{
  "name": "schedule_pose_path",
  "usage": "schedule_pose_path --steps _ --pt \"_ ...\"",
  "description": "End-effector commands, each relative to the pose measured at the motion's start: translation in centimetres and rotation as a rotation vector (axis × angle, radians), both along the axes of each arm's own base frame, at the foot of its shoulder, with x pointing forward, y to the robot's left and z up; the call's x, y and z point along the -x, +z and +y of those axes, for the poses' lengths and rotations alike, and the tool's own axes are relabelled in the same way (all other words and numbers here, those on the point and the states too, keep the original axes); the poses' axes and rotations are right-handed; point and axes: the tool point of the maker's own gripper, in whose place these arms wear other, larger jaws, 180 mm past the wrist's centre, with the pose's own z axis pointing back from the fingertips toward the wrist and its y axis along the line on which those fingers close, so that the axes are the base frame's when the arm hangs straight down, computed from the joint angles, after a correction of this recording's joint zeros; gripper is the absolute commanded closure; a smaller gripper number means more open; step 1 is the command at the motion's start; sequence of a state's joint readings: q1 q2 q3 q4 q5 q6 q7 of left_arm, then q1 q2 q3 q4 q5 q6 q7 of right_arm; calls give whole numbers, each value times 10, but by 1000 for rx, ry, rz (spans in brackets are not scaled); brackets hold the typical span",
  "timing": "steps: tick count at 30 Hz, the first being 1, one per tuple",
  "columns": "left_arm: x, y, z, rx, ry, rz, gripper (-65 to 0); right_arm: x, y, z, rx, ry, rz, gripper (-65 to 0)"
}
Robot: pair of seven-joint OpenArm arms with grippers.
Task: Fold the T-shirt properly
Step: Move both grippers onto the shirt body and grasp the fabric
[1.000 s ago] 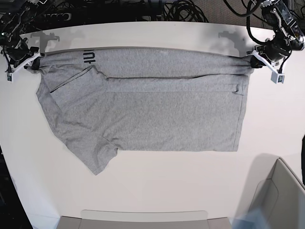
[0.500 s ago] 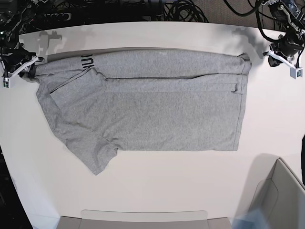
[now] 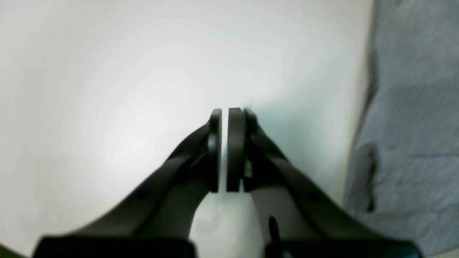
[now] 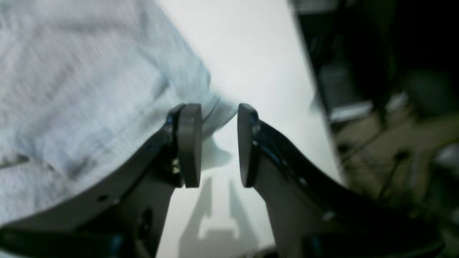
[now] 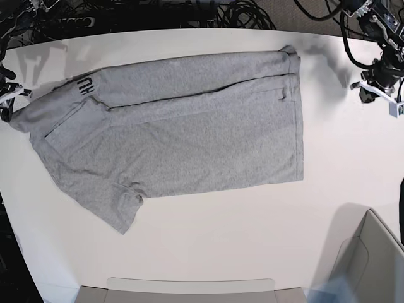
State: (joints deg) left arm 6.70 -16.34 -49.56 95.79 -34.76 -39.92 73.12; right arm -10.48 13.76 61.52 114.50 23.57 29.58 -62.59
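1. Since the earlier base pictures, the heather-grey short-sleeved cotton T-shirt has slid toward the left of that view and turned a little, so its upper folded edge now slopes up to the right; my left end effector has let go of the hem corner and drawn away to the desk's right side.
2. At the far left of the base view my right end effector sits at the desk's edge, right by the shirt's leftmost tip.
3. In its wrist view my right end effector has its pads parted, and a tip of grey fabric reaches into the gap at their far end; I cannot tell whether the fabric touches either pad.
4. The T-shirt, its left end raised, lies mostly flat on the white desk, across the upper middle, with short dark block lettering near its upper left and one sleeve pointing down-left.
5. The hem corner lies loose at upper right.
6. My left end effector hangs well apart from the shirt; in its wrist view my left end effector is closed on nothing, only a sliver between the pads, above bare desk, with the shirt along the right edge.
7. A pale cardboard box stands at lower right.
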Motion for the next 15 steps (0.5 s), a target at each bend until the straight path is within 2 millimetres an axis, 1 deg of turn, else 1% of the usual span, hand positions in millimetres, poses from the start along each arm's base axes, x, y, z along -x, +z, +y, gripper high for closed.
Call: schedule_pose_path --steps 1,3,5,8,11,13,14,15 --pt "-6 14 6 -35 -8 -37 -29 -7 7 7 16 34 -21 -175" --pt "-6 15 6 -38 -9 -39 -29 -10 -1 20 -3 66 -4 -175" --pt "-6 15 6 -39 -9 -38 -29 -1 -16 26 -41 54 22 -175" --pt "-6 14 7 -39 -6 -36 -29 13 -29 26 -72 21 46 -175" --pt "-5 14 7 -38 -8 -34 -29 23 -30 18 -74 -23 46 -175" --pt "-6 13 4 -33 -10 -37 -29 26 -27 12 -68 -41 38 -175" --pt "-7 13 2 -30 -17 -37 -29 26 -26 11 -64 -40 38 -175" --pt "-11 10 -5 -26 -43 -32 -29 25 -26 12 -62 -34 40 -175"
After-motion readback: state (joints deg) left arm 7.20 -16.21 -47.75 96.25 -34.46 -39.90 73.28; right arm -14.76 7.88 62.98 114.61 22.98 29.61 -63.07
